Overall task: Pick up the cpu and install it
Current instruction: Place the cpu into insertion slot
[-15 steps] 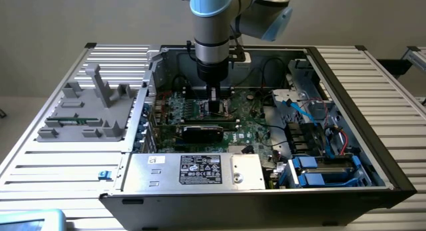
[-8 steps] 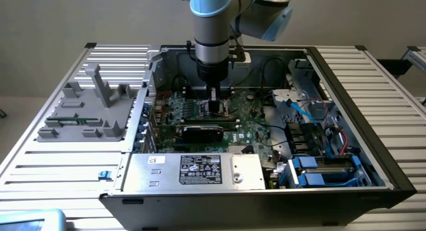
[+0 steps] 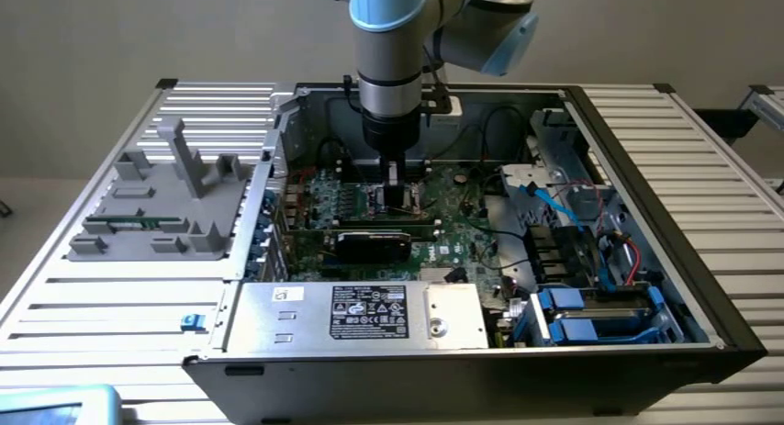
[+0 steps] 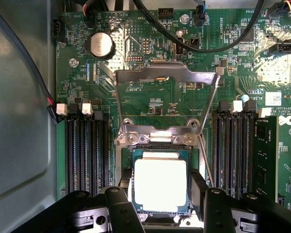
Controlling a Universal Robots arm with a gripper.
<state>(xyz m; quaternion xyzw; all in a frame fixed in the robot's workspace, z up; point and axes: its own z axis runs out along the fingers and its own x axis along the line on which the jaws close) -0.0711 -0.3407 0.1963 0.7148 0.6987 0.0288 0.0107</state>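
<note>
Wrist view, looking down past the two black fingers (image 4: 125, 182) of the hand (image 4: 162, 178): clenched on the cpu (image 4: 160, 184), pressing against two opposite edges of it. Holding the chip flat, bright silver lid up, with a thin green rim around it, inside the square opening of the socket (image 4: 157, 139). Cannot tell whether fully seated or just above the contacts. Beyond the socket, a metal retention frame (image 4: 166, 75) swung open and lying back over the green motherboard (image 4: 150, 104), with a thin lever (image 4: 206, 162) beside it. On either side, rows of black memory slots (image 4: 85, 150) with white latches. Further off, a round coin cell battery (image 4: 101, 44) and black cables (image 4: 184, 44) looping across the board.

Exterior view: same hand (image 3: 392, 194) low inside the open computer case (image 3: 490, 379), at the end of the upright grey and light-blue arm (image 3: 389, 67), over the middle of the board. Just in front, nearer the camera, a black graphics card (image 3: 382, 244). Nearer again, a silver power supply (image 3: 367, 312) with a black label. At the exterior view's right, inside the case, blue drive bays (image 3: 588, 319). At the exterior view's left, outside the case, a grey plastic fixture (image 3: 160, 205) resting on the slatted metal bench (image 3: 110, 306).
</note>
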